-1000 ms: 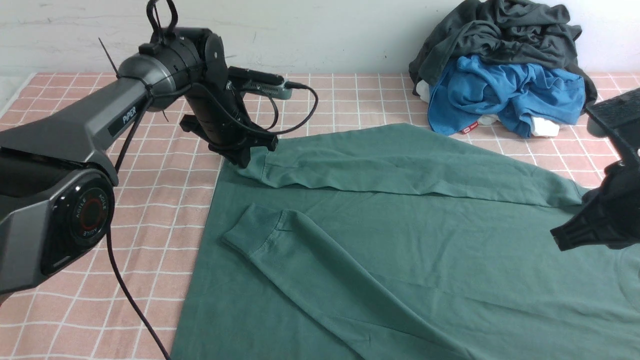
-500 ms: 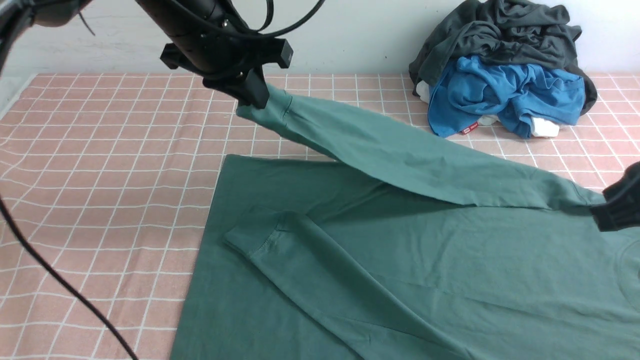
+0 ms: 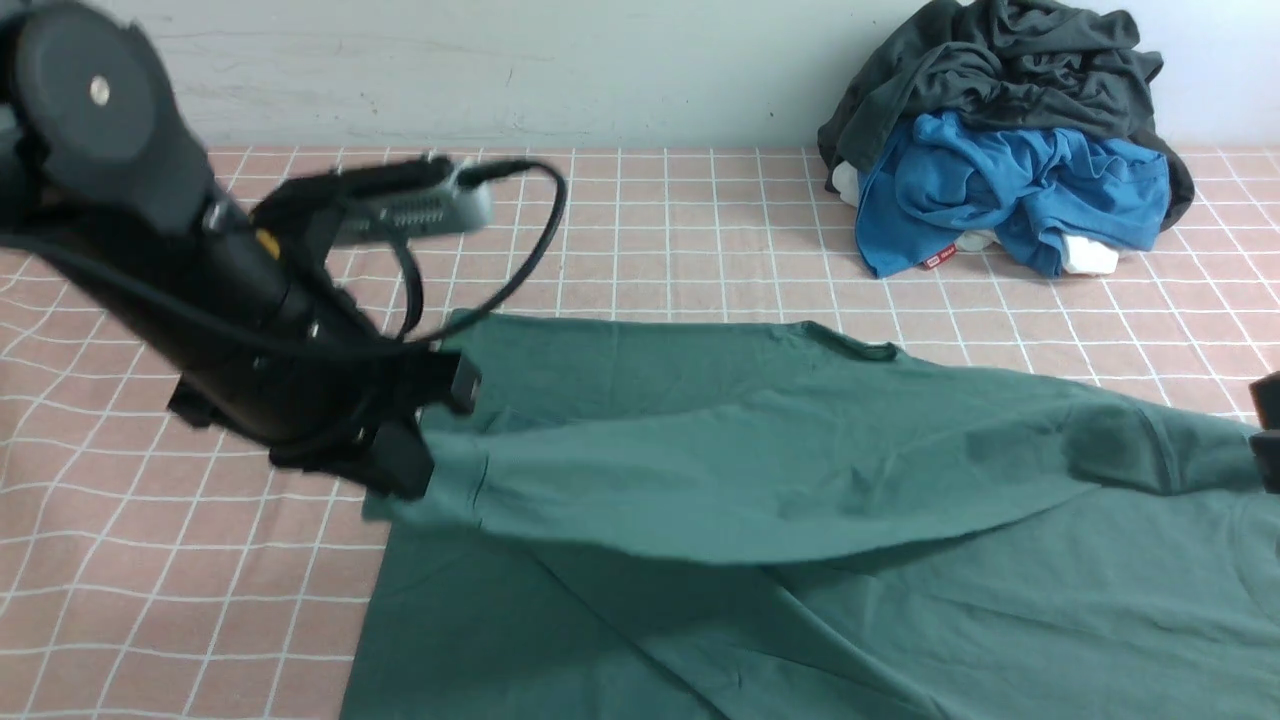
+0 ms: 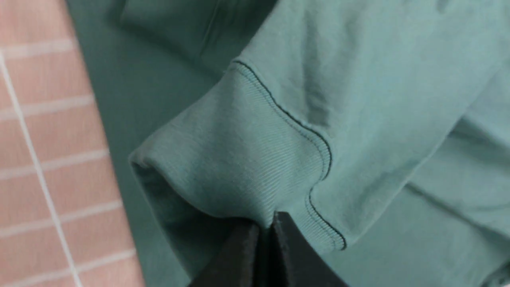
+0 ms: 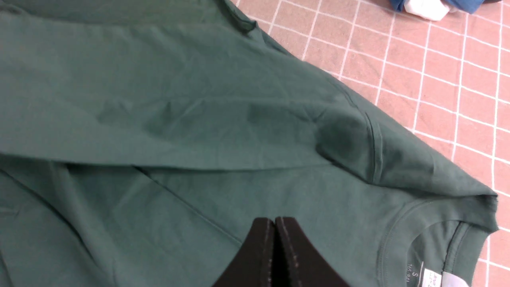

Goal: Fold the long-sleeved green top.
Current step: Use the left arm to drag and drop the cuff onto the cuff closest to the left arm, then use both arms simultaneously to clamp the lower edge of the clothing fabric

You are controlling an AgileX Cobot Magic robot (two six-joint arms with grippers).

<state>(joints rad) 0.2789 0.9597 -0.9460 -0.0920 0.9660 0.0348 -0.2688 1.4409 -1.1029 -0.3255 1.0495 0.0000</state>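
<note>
A dark green long-sleeved cotton top (image 3: 900, 620) lies spread on a surface covered with a pink cloth with a white grid (image 3: 700, 230). It fills the near right part of the front view. Its long axis runs side to side: the hem points to the robot's left, and the neckline (image 5: 434, 235) with its small white label (image 5: 438, 277) points right.

The left end effector (image 3: 408, 478) is closed, pinching the ribbed cuff (image 4: 239, 159) of one sleeve (image 3: 750, 470) near the hem edge. The wrist view shows the knit bunched into the black jaw tips. The sleeve hangs in a shallow curve just above the body and casts a shadow on it. It runs from the shoulder at the right to the cuff at the left, nearly parallel to the top's long axis. We judge it is held this way so that it can be laid inside the body's outline — a first tuck before the larger folds.

The right end effector (image 3: 1266, 445) sits at the right edge beside that shoulder. Its jaws are pressed together, and in its own wrist view (image 5: 275, 231) we see no cloth between them. It does not touch the fabric; it is held well above the shoulder.

Against the far wall, well apart, a charcoal-grey garment (image 3: 1000, 60) is heaped over a bright blue garment (image 3: 1010, 190).
</note>
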